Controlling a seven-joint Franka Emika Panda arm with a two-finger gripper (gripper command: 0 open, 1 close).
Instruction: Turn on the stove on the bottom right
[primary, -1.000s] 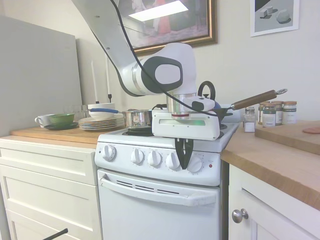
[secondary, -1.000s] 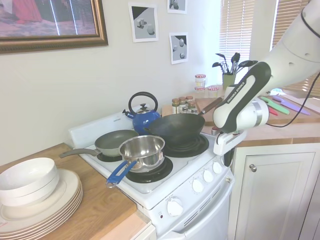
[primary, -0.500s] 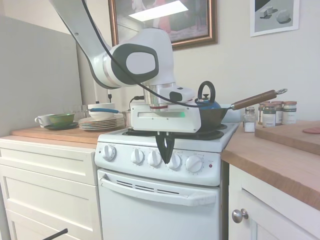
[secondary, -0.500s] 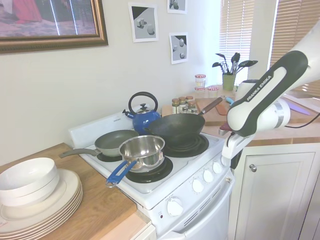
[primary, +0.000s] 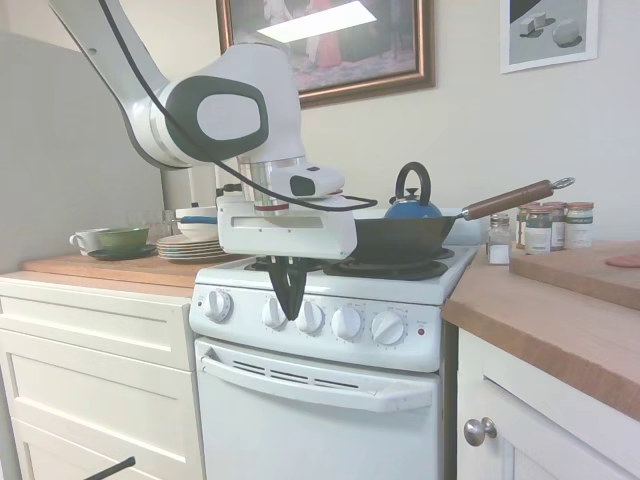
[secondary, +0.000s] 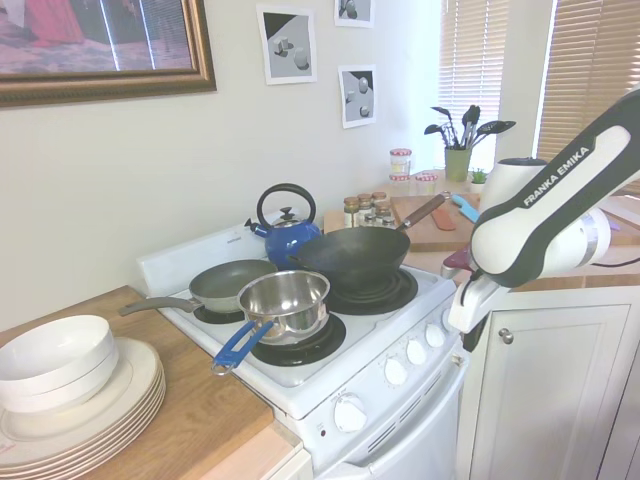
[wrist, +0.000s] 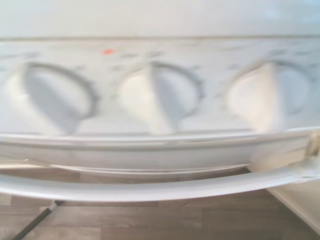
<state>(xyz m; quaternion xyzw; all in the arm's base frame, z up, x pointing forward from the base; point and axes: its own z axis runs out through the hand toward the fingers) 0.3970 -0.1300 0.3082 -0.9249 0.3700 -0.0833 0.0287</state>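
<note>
Your black two-finger gripper (primary: 290, 300) hangs pointing down in front of the control panel of the white freestanding electric stove (primary: 320, 390), its fingers pressed together into one narrow point and holding nothing. In the first exterior view the tips sit between the second round white knob (primary: 274, 312) and the third (primary: 309, 317) in the row of five. I judge the knob for the bottom right burner to be one of the two at the far end, beside the small red light (primary: 421, 332); the rightmost knob (primary: 387, 327) lies well off to the side of the tips in that view, along the row. The row runs level, so the coming move is sideways along the panel, not inward.
</note>
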